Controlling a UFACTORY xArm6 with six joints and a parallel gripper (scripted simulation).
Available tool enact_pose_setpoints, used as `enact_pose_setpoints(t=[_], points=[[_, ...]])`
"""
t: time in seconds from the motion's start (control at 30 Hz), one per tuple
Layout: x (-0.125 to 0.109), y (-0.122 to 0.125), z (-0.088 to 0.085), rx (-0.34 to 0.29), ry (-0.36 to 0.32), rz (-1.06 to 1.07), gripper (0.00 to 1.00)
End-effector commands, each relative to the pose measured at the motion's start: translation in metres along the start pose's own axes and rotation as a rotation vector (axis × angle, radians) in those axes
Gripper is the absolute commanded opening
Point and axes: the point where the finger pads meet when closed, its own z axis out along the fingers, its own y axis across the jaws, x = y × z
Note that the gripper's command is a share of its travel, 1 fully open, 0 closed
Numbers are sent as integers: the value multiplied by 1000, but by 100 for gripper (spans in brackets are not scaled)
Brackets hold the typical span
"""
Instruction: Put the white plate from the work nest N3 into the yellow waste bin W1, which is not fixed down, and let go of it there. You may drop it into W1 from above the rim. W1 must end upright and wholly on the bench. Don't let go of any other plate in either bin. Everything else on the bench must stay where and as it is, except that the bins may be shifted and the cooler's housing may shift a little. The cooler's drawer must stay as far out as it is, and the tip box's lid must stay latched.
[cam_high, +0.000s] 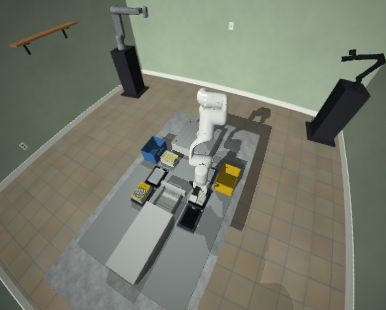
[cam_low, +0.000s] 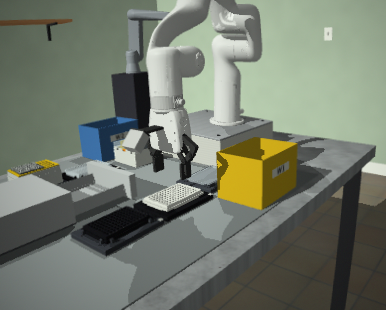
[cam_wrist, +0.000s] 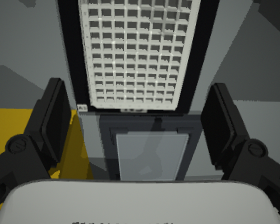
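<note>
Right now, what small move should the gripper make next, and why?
Probably forward and down over the white plate. The gripper is open, holds nothing, and hangs above the bench just short of the plate, which sits ahead of the fingers in the wrist view.
</note>
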Motion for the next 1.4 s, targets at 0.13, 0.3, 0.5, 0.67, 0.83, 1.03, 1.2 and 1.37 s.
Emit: enact_pose_setpoints(t=[0.13, 0.3, 0.5, 0.67, 0.83, 1.03, 1.2, 1.37], points=[[2, -1, 10, 2, 4, 0, 100], [2, -1, 15, 2, 4, 0, 100], [2, -1, 25, 2, 4, 0, 100], [2, -1, 33, 2, 4, 0, 100], [2, -1, 33, 2, 4, 0, 100], [2, -1, 33, 2, 4, 0, 100], [2, -1, 35, 2, 4, 0, 100], [2, -1, 39, 2, 4, 0, 100]])
